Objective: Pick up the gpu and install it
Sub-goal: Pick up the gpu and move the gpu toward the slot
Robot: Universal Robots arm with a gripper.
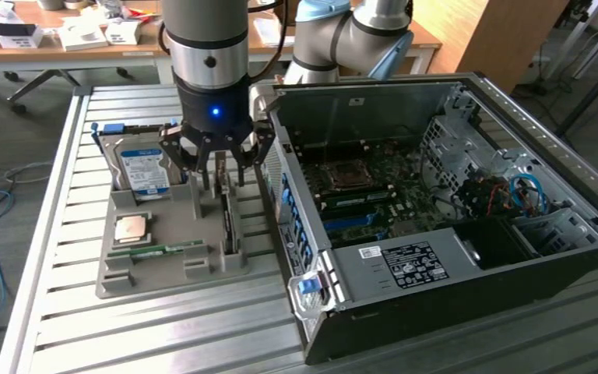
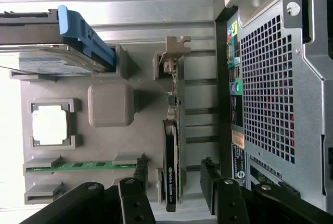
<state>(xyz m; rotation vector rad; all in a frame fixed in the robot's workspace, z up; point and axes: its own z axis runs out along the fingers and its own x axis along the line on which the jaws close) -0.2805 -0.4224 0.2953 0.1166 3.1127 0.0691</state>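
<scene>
**Gripper poised over the card.** The gripper [image 2: 174, 165] hangs released, its jaws spread wide. One black finger [image 2: 139, 182] stands on each side of the gpu [image 2: 171, 146], and neither appears to touch it. The gpu stands on edge in a slot of the grey tray [image 1: 164, 276], on the tray side nearest the computer case [image 1: 403, 319], with its silver bracket [image 2: 176, 52] at the end away from the fingers.

**Step in hand, as judged:** taking hold of the card. A good grasp would keep the jaws centred across the thin edge and square to the slot, so that both pads meet the flat faces together. It would seat on the fan housing rather than on bare board, and any lift would run straight along the slot walls to avoid wedging or tipping the card.

**Other tray contents:**
- The hard drive [image 1: 143, 167] stands in the tray's far corner.
- The processor [image 1: 133, 228] lies flat by the tray's left edge.
- The memory stick [image 1: 159, 251] lies along the tray's near part.

**Lettering:**
- A green mark and white print run along the fan's edge, too small to read.
- The drive's blue label and the case's black label [image 1: 416, 263] carry print that cannot be read.
</scene>
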